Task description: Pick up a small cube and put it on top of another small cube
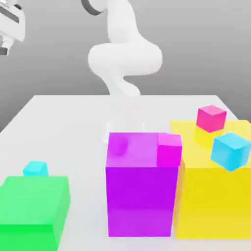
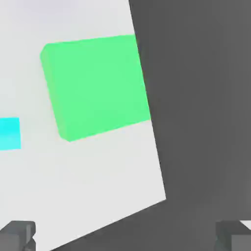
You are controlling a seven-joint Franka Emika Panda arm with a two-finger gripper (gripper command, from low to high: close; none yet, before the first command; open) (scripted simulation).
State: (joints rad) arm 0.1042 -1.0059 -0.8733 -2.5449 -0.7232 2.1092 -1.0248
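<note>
Gripper (image 2: 125, 238), fingers spread and empty, hangs high beyond the small cube (image 1: 35, 168), risking a descent onto the green block (image 1: 32, 208).

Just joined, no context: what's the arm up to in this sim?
Nothing is held yet. The tool is open and empty, up high near the exterior view's top left corner, looking down over the green block and the table edge. One small cyan cube sits on the table just behind that green block. The other cyan cube rests tilted on the yellow block, near a small pink cube. A small magenta cube sits on the purple block. No stacking done.
</note>
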